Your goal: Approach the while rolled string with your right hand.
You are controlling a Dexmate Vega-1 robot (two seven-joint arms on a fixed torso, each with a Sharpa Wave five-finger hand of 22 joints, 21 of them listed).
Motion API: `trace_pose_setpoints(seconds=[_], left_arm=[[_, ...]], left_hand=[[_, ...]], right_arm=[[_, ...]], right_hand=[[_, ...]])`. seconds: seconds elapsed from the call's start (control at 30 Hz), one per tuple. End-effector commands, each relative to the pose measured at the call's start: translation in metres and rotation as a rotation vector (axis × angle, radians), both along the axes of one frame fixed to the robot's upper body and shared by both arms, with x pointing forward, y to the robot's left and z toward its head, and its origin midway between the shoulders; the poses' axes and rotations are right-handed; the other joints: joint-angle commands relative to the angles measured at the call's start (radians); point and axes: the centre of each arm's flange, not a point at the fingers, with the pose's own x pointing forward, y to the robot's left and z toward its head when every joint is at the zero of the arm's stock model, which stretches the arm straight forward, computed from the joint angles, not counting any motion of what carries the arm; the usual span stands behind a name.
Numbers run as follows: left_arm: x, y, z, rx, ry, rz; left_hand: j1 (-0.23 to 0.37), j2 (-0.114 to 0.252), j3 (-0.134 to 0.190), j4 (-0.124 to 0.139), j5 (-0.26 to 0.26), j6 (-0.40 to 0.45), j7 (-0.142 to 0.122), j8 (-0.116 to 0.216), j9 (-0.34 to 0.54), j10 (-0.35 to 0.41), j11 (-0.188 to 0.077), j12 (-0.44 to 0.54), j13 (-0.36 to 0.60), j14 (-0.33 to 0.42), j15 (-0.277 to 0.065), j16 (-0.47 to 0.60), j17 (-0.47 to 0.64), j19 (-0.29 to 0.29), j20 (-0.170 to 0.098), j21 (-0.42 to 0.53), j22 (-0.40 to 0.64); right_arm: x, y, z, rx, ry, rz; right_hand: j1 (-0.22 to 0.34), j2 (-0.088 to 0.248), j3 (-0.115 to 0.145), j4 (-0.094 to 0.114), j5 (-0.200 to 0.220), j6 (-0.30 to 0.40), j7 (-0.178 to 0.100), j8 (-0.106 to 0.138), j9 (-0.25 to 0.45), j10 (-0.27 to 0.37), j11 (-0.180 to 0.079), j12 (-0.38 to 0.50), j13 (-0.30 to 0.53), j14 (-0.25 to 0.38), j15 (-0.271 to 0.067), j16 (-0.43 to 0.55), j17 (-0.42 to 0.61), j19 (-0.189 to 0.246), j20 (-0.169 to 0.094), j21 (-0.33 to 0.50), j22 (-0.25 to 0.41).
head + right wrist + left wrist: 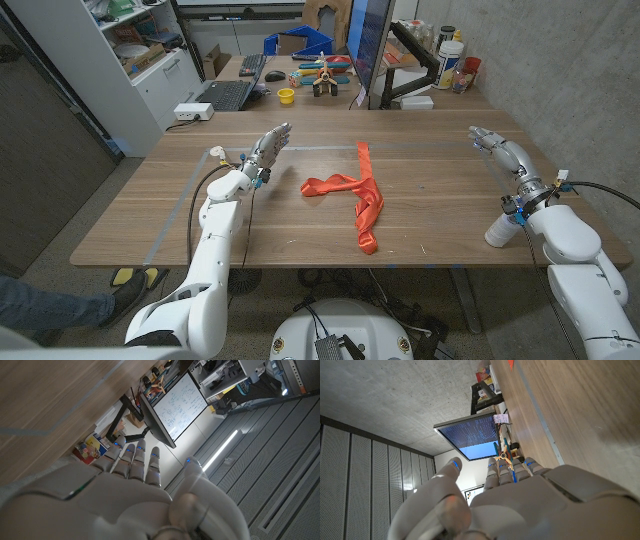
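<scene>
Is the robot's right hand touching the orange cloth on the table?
No, the right hand is open near the table's right edge, far from the orange cloth lying in the middle.

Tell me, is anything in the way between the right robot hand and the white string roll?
Nothing visible is. The right robot hand is open, and the white string roll stands close by that arm's wrist. The orange cloth lies off in the middle.

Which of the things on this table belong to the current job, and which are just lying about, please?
Job in hand: right robot hand, open; white roll at the table's near edge, beside the right wrist.
Lying about: orange cloth mid-table; left robot hand, holding nothing.
</scene>
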Motion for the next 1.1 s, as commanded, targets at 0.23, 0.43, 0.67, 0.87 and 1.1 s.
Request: trace_pose_setpoints(seconds=[0.23, 0.43, 0.67, 0.87, 1.1], left_arm=[[-0.001, -0.003, -0.002, 0.006, 0.006, -0.005], [-0.001, -0.005, -0.003, 0.009, 0.009, -0.006], [-0.001, -0.005, -0.006, 0.003, 0.014, -0.007], [-0.001, -0.006, -0.006, 0.006, 0.013, -0.007], [-0.001, -0.008, -0.004, 0.011, 0.010, -0.010]], left_hand=[[0.008, 0.007, -0.006, -0.001, -0.003, 0.011, 0.001, -0.002, 0.004, 0.007, -0.001, 0.002, 0.002, 0.001, 0.003, -0.004, 0.004, -0.023, 0.006, -0.003, 0.006], [0.008, 0.008, -0.007, -0.001, -0.003, 0.012, 0.001, -0.002, 0.004, 0.008, 0.000, 0.003, 0.002, 0.000, 0.003, -0.004, 0.004, -0.022, 0.006, -0.005, 0.006], [0.008, 0.008, -0.008, -0.002, -0.004, 0.012, 0.001, -0.002, 0.004, 0.008, 0.000, 0.002, 0.002, 0.000, 0.003, -0.004, 0.004, -0.022, 0.008, -0.007, 0.006], [0.008, 0.009, -0.008, -0.002, -0.004, 0.014, 0.002, -0.002, 0.004, 0.008, -0.001, 0.002, 0.002, 0.000, 0.003, -0.004, 0.004, -0.021, 0.009, -0.008, 0.006], [0.009, 0.009, -0.009, -0.002, -0.004, 0.014, 0.001, -0.002, 0.004, 0.008, 0.000, 0.002, 0.002, 0.001, 0.002, -0.004, 0.004, -0.020, 0.010, -0.010, 0.007]], right_arm=[[-0.013, -0.001, -0.009, -0.031, 0.000, -0.042], [-0.017, -0.002, -0.012, -0.043, 0.003, -0.063], [-0.022, -0.006, -0.016, -0.047, 0.007, -0.081], [-0.026, -0.008, -0.020, -0.055, 0.011, -0.092], [-0.031, -0.008, -0.022, -0.065, 0.008, -0.112]], right_hand=[[0.004, -0.009, 0.000, -0.006, 0.005, 0.005, -0.004, 0.001, 0.002, 0.004, -0.004, -0.004, 0.002, 0.002, 0.003, 0.000, 0.002, 0.002, 0.002, -0.006, 0.006], [0.005, -0.009, 0.000, -0.007, 0.005, 0.008, -0.005, 0.002, 0.002, 0.004, -0.001, -0.004, 0.002, 0.002, 0.000, 0.000, 0.002, 0.001, 0.002, -0.010, 0.006], [0.005, -0.010, -0.001, -0.008, 0.005, 0.010, -0.008, 0.002, 0.002, 0.005, -0.007, -0.003, 0.002, 0.003, -0.001, 0.000, 0.001, 0.000, 0.003, -0.013, 0.006], [0.005, -0.010, -0.002, -0.008, 0.005, 0.010, -0.009, 0.001, 0.002, 0.006, -0.006, -0.004, 0.002, 0.002, 0.000, -0.001, 0.001, -0.001, 0.005, -0.017, 0.006], [0.005, -0.010, -0.003, -0.009, 0.005, 0.010, -0.010, 0.001, 0.002, 0.006, -0.008, -0.004, 0.002, 0.001, 0.001, -0.001, 0.001, -0.003, 0.005, -0.021, 0.006]])
